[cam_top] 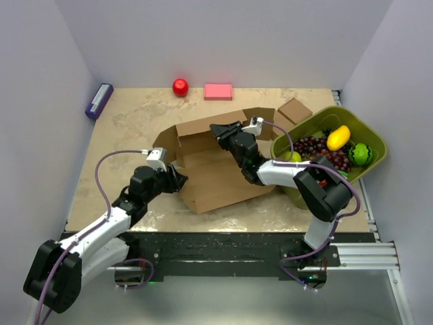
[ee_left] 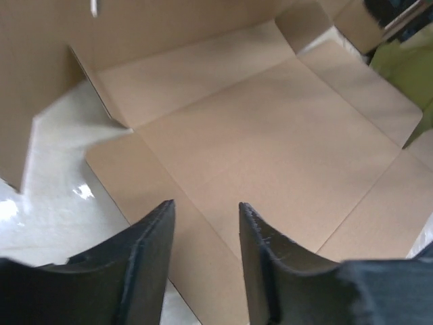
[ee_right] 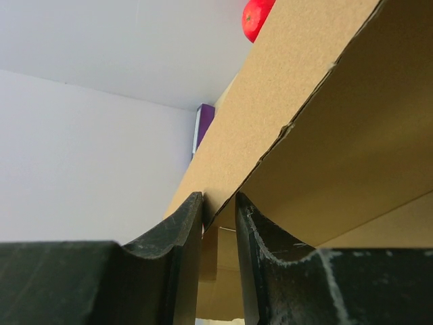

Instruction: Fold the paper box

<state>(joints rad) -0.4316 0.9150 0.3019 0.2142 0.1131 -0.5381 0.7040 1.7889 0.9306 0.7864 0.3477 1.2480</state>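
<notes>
The paper box (cam_top: 216, 183) lies mid-table as a large brown cardboard sheet, its far panel raised. My right gripper (cam_top: 220, 132) is up at that raised panel's top edge. In the right wrist view, the right gripper (ee_right: 218, 200) is shut on the paper box (ee_right: 304, 88), with the doubled edge pinched between its fingers (ee_right: 183, 230). My left gripper (cam_top: 177, 179) is at the sheet's left edge. In the left wrist view, the left gripper (ee_left: 205, 210) stands open just above a flat flap of the paper box (ee_left: 270, 135), with nothing between its fingers (ee_left: 152, 257).
A green basin (cam_top: 369, 135) with grapes and other fruit stands at the right, touching the sheet. A small brown box (cam_top: 295, 110) sits behind it. Along the back are a pink block (cam_top: 218, 91), a red apple (cam_top: 180, 87) and a purple item (cam_top: 99, 100).
</notes>
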